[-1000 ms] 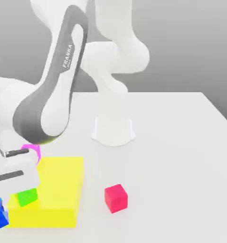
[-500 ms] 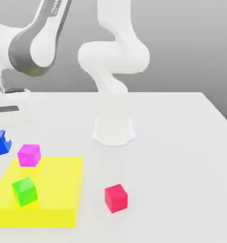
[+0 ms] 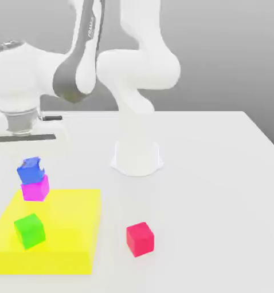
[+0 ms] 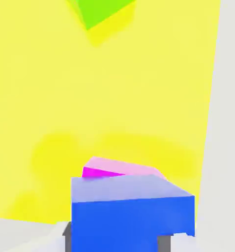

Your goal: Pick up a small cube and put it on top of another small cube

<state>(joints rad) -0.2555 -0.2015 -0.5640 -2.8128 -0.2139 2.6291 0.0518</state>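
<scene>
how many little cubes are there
4: a blue cube sits on a pink cube at the yellow mat's far corner, a green cube lies on the mat, a red cube on the table.

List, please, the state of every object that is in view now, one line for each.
Blue cube: sitting on the magenta cube, slightly turned against it.
Magenta cube: on the yellow block's far corner, under the blue cube.
Green cube: resting on the yellow block, alone.
Yellow block: flat on the table.
Red cube: on the table, apart from the block.
</scene>
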